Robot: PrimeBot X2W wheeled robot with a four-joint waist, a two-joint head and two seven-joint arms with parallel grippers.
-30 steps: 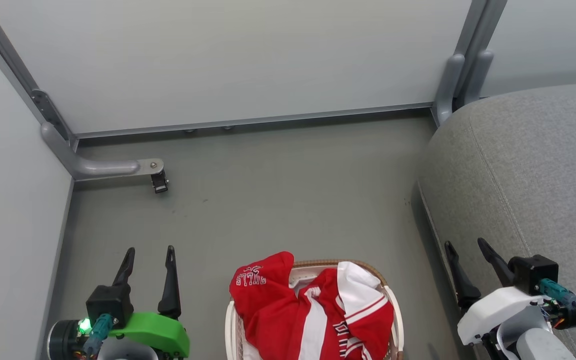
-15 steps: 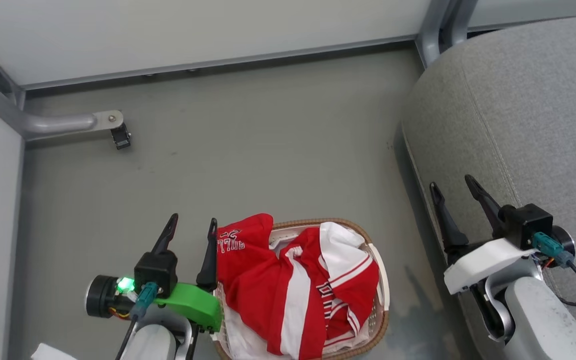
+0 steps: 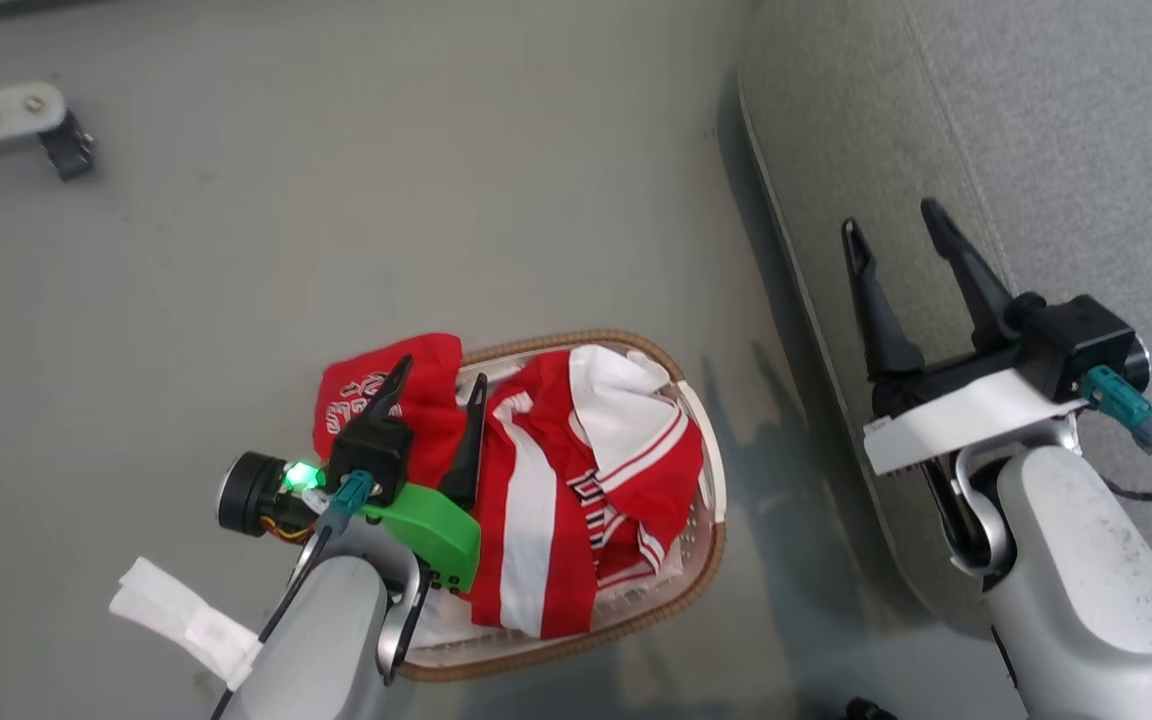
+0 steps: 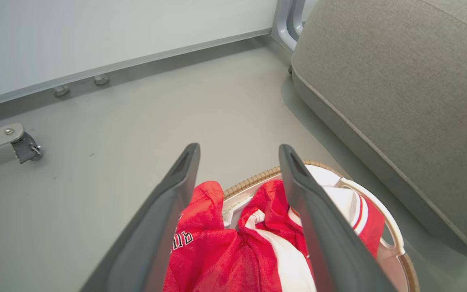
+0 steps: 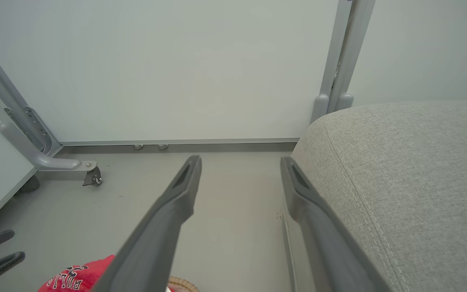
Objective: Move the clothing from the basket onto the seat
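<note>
From where I stand, the basket (image 3: 708, 535) sits on the grey floor (image 3: 336, 200) with the clothing (image 3: 546, 470) heaped inside it, a tumble of red and white jerseys. One red sleeve with white lettering spills out over the rim on the far-left side. The left claw (image 3: 442, 370) hangs just above the left part of the basket, over that spilled sleeve. Its two dark fingers are spread wide and grip nothing, and I cannot tell whether the tips touch the cloth. The right claw (image 3: 890, 216) is well off to the right of the basket, also gaping wide and empty, poised over the near edge of the seat (image 3: 1036, 120). The seat is the big grey cushion that rises just to the right of the basket, with a narrow strip of floor between them. No jersey lies on the part of it that I can see, so I judge that the job is at its very start: the reach for the first garment. The next move, to my mind, calls for the left claw to sink into the heap and pinch a good thick fold of red fabric. It should then lift high enough for the trailing cloth to clear the woven rim before swinging rightward from the basket to the cushion. Soft jerseys like these may drag a neighbour along, so a slow lift seems wise.
</note>
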